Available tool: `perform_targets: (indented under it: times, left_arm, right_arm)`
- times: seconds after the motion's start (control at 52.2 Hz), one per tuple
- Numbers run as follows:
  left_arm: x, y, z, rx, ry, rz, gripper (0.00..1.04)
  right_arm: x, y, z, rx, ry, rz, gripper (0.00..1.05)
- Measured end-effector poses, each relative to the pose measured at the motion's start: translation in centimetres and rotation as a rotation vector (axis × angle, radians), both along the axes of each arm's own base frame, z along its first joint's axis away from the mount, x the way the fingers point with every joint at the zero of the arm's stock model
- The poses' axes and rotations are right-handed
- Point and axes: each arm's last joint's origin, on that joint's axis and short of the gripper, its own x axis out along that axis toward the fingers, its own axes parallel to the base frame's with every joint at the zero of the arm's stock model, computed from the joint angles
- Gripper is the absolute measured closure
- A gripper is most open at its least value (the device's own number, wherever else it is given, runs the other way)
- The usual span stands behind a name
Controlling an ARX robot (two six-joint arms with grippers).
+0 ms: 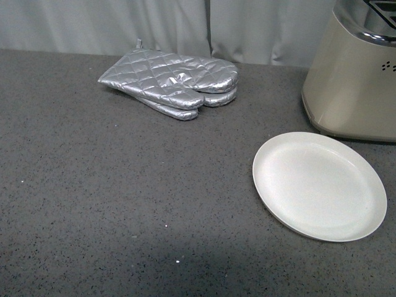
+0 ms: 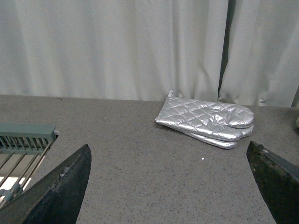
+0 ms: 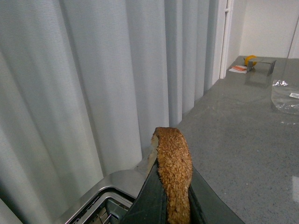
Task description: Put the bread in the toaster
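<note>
Your right gripper [image 3: 175, 212], jaws clamped edge-on around the brown-crusted wholewheat bread slice [image 3: 174, 177], holds it upright above the cream, chrome-topped toaster [image 1: 356, 74] at the counter's far right edge for slot entry; left jaws stand apart.

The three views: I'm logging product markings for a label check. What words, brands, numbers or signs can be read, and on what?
None can be read.
Beige-cream metal toaster: only small dark vent holes, no lettering.
Clear plastic bag on the grey counter: a small white label, too blurred to read.
</note>
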Motion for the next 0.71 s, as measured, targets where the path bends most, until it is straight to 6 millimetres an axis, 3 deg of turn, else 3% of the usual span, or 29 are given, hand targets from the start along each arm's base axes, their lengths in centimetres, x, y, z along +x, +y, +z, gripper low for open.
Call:
perform_targets:
  times: [0.632, 0.708]
  left_arm:
    - [0.00, 0.00, 0.00, 0.000, 0.000, 0.000, 0.07]
    - [0.00, 0.00, 0.00, 0.000, 0.000, 0.000, 0.07]
  right_arm:
    - [0.70, 0.77, -0.61, 0.020, 0.013, 0.005, 1.02]
    - [0.72, 0.81, -0.63, 0.018, 0.018, 0.014, 0.92]
